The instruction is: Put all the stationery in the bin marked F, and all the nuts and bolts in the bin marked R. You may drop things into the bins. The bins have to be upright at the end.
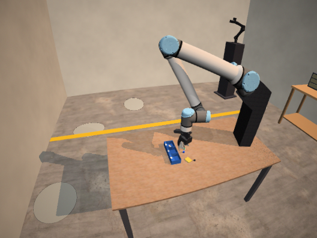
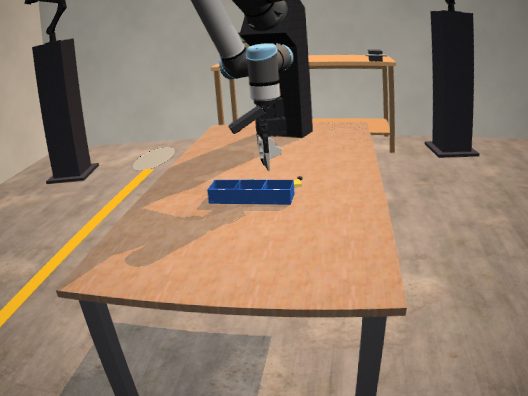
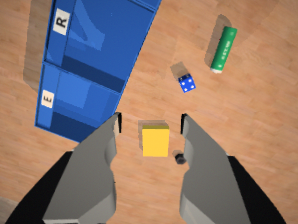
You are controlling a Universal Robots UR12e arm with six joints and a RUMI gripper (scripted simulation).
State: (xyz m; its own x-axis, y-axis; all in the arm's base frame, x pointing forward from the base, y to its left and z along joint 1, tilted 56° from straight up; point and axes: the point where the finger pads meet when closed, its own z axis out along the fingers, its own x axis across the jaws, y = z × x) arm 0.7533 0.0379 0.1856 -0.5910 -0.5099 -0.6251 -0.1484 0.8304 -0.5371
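Note:
A blue tray of three bins [image 1: 172, 152] lies on the table; it also shows in the exterior view [image 2: 251, 191]. In the wrist view I see its bin marked R [image 3: 95, 35] and its bin marked E [image 3: 75, 107]; the F label is out of view. My gripper [image 3: 151, 114] [image 1: 184, 146] is open and empty, hanging above the table just right of the tray. Below, between the fingers, a yellow block [image 3: 155, 141] lies on the table, with a small black nut [image 3: 180, 159] beside it. A blue die [image 3: 187, 83] and a green battery [image 3: 223, 49] lie farther off.
The robot's black base [image 1: 252, 117] stands at the table's far right corner. A wooden shelf [image 2: 345, 90] stands behind the table. Black pedestals [image 2: 452, 80] stand on the floor.

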